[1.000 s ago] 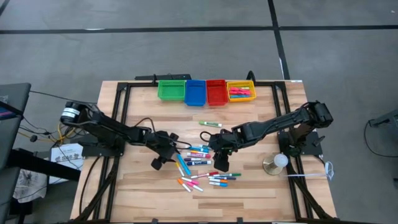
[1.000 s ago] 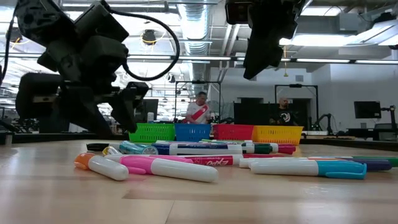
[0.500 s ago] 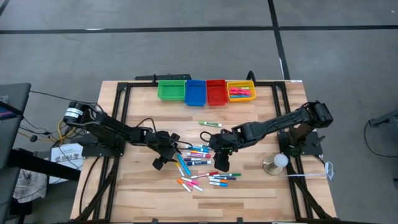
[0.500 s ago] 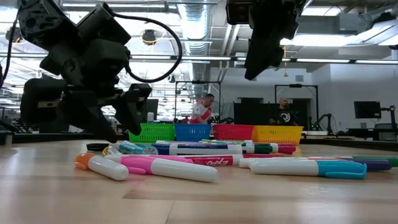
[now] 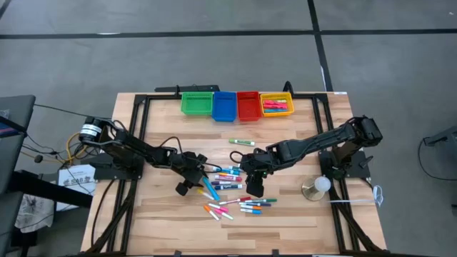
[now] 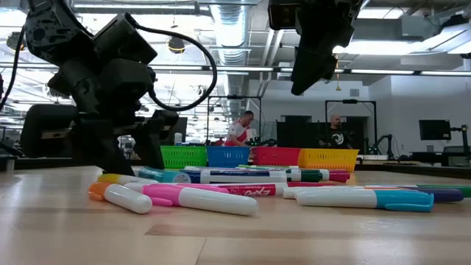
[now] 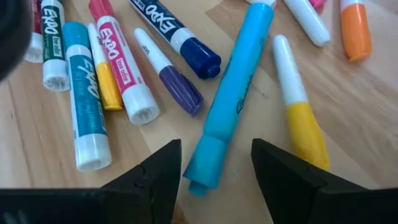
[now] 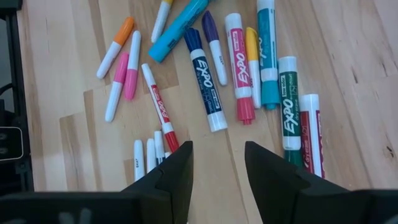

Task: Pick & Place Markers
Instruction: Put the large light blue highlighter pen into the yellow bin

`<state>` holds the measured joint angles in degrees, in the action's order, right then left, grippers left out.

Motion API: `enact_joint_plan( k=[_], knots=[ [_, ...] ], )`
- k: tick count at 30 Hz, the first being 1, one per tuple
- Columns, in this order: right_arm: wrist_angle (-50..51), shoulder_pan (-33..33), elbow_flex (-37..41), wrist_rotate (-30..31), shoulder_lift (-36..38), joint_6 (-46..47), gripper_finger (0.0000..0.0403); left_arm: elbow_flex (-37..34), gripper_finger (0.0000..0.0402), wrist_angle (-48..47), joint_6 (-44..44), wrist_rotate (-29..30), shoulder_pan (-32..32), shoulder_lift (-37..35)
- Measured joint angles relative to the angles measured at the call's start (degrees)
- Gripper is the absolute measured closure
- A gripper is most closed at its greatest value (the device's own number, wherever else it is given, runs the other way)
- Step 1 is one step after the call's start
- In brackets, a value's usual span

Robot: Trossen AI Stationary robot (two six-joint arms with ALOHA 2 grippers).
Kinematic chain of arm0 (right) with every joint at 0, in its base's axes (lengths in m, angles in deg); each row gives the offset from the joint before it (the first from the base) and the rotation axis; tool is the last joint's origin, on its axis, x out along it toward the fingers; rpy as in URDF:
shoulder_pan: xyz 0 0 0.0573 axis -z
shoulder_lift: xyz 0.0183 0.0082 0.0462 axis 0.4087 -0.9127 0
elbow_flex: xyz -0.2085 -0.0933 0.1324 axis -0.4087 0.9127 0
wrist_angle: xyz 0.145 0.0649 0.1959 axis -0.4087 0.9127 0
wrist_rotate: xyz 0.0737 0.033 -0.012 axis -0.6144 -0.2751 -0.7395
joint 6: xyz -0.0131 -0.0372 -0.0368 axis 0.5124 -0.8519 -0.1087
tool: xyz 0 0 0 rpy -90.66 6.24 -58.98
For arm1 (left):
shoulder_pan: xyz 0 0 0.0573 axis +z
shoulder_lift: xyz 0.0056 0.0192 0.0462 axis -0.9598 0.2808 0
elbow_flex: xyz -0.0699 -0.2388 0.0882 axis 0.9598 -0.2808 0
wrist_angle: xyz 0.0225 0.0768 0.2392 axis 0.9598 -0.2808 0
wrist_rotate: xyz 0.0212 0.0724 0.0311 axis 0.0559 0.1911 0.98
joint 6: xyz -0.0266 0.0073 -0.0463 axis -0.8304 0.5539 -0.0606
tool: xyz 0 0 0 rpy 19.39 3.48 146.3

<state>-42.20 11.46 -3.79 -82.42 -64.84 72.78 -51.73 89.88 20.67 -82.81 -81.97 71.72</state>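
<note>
Several markers (image 5: 232,191) lie loose in a pile on the table's middle. My left gripper (image 7: 216,149) is open and low at the pile's left edge (image 5: 193,180), reaching the tabletop in the low view (image 6: 136,158). Its fingers stand on either side of the near end of a light-blue marker (image 7: 233,93) that lies flat on the wood, with a gap showing on both sides. My right gripper (image 8: 217,146) is open and hangs above the pile's right part (image 5: 253,187), clear of the markers (image 6: 313,66). One green-capped marker (image 5: 241,142) lies apart, toward the bins.
Four small bins stand in a row at the table's far edge: green (image 5: 196,104), blue (image 5: 224,107), red (image 5: 248,108) and yellow (image 5: 276,111), the yellow one holding pink and blue markers. A round pale object (image 5: 318,187) sits near the right arm's base. Bare wood lies along the near edge.
My left gripper has come down until its fingers reach the tabletop. It has stayed open.
</note>
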Motion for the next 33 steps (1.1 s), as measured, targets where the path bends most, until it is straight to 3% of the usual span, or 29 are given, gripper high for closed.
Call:
enact_joint_plan(
  k=[6, 18, 33],
  knots=[
    [0.0, 0.0, 0.0, 0.0, 0.0, 0.0, 0.0273, 0.0, 0.0227, 0.0, 0.0, 0.0, 0.0, 0.0],
    [0.0, 0.0, 0.0, 0.0, 0.0, 0.0, 0.0274, 0.0, 0.0336, 0.2, 0.0, 0.5, 0.0, 0.1],
    [0.0, 0.0, 0.0, 0.0, 0.0, 1.4, 0.0274, 0.0, 0.0331, 0.4, -2.1, 0.5, -2.7, 0.0]
  ],
)
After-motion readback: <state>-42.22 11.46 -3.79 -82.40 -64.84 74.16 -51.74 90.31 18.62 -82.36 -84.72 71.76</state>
